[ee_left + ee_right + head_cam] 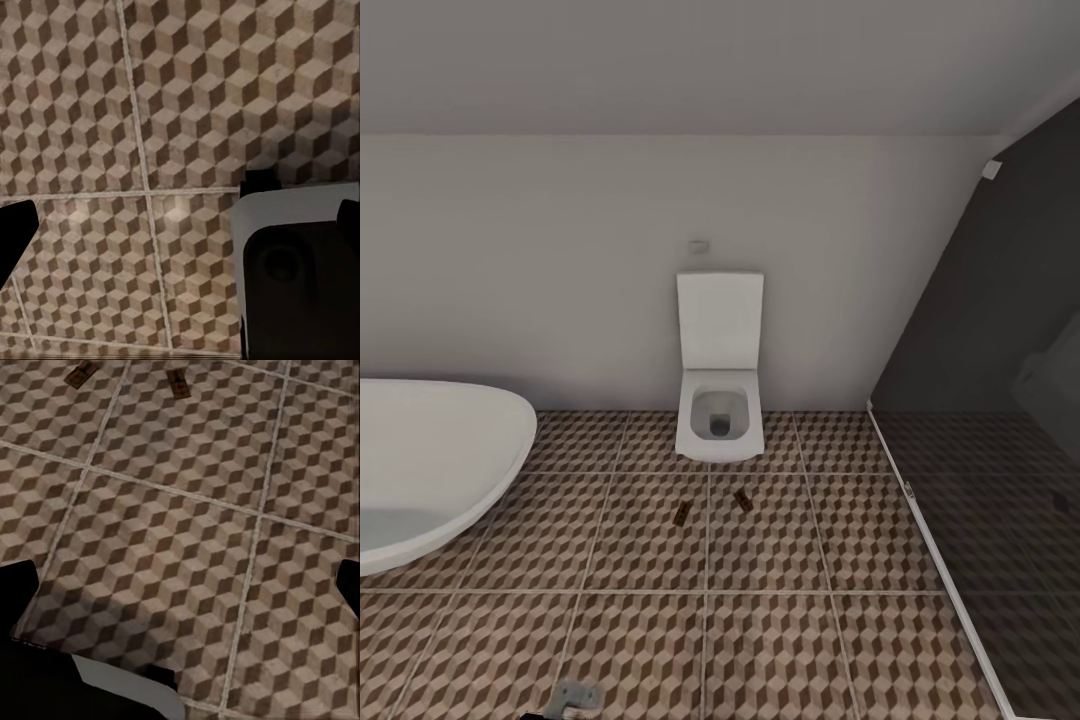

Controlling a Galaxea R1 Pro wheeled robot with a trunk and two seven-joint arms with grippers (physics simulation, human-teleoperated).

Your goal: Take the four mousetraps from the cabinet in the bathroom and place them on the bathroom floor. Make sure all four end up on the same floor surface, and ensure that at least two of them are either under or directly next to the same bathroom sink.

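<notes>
Two mousetraps, left [681, 514] and right [742, 499], flat on floor [640, 640], near toilet [720, 420] at 12 o'clock. Grippers' state: both open and empty.

Two mousetraps on the bathroom floor before the toilet

The white toilet [720, 400], lid raised, stands against the pale wall, a small flush plate [700, 245] above it. On the cube-patterned bathroom floor [640, 640] just in front of it lie two mousetraps, one [681, 514] left of a grout line and one [742, 499] right of it, near each other but apart. A rounded white bathtub [430, 470] sits at the left; a dark glass shower screen [980, 400] stands at the right. A small grey robot part [573, 697] shows at the bottom edge.
</notes>
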